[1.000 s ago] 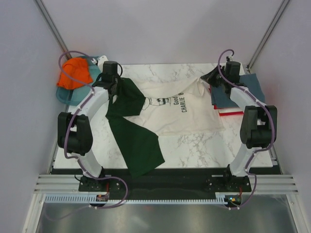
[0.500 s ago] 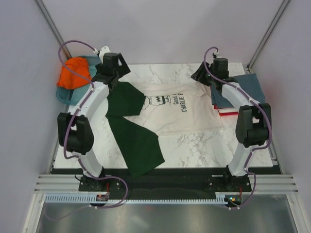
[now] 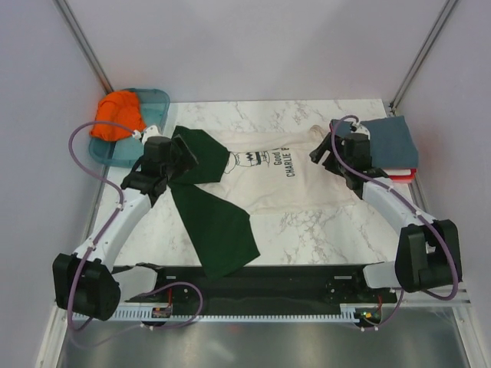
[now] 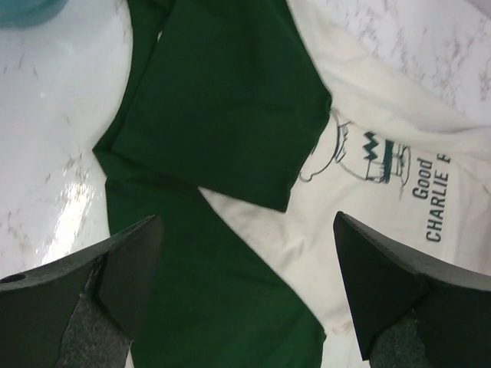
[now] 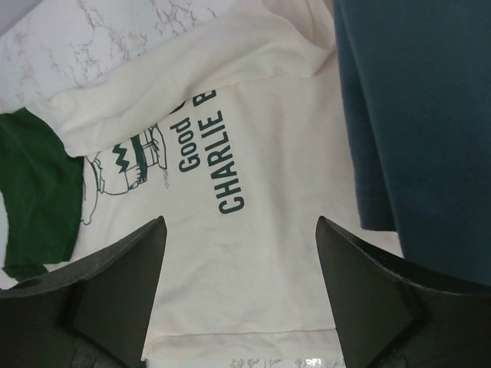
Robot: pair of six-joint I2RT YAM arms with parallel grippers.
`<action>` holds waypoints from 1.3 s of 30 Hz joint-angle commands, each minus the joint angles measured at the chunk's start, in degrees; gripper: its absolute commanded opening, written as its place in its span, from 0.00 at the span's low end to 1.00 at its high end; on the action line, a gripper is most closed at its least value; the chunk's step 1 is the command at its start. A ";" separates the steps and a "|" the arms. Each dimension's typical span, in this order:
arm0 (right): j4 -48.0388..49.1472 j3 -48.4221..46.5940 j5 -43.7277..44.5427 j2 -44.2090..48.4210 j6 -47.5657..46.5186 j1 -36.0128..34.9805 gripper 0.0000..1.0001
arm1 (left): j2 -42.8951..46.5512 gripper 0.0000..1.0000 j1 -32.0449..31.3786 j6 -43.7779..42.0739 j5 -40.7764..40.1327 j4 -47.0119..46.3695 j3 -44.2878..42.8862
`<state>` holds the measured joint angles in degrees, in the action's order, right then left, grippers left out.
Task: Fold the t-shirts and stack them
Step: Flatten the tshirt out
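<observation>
A cream t-shirt (image 3: pixel 268 176) with a dark chest print lies flat in the middle of the marble table. Its dark green sleeve (image 3: pixel 201 153) is folded over its left part, and more green cloth (image 3: pixel 219 226) runs toward the near edge. My left gripper (image 3: pixel 186 156) hovers open above that sleeve (image 4: pixel 222 100), with nothing between its fingers (image 4: pixel 130 268). My right gripper (image 3: pixel 322 149) hangs open over the shirt's right side (image 5: pixel 253 153), beside a folded slate-blue t-shirt (image 3: pixel 387 142) (image 5: pixel 422 115). An orange t-shirt (image 3: pixel 117 116) sits crumpled at the back left.
A translucent teal tray (image 3: pixel 153 98) holds the orange shirt. A strip of red cloth (image 3: pixel 406 175) shows under the slate-blue one at the right edge. Purple cables loop off both arms. Bare marble (image 3: pixel 330 230) lies in front of the cream shirt.
Both grippers have opened and let go of the cream shirt's far edge. Both arms drew back from the far side toward me, and the left sleeve now rests on the shirt.
</observation>
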<state>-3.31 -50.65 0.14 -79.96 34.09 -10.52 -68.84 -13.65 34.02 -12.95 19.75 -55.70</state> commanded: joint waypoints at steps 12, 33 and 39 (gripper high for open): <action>1.66 8.55 -15.71 7.27 7.68 11.93 0.73 | 17.31 1.00 -0.15 8.96 5.48 3.55 14.02; -13.74 14.79 -0.49 25.12 3.79 11.93 0.68 | 17.34 0.94 -3.39 13.35 14.80 11.54 18.52; -11.81 18.57 5.47 22.93 5.73 11.93 0.61 | 15.23 0.91 -6.21 15.28 16.11 12.95 19.84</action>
<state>-15.57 -33.23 0.47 -56.23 38.98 1.37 -52.82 -19.14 46.57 1.43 31.35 -36.91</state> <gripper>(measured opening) 0.621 0.913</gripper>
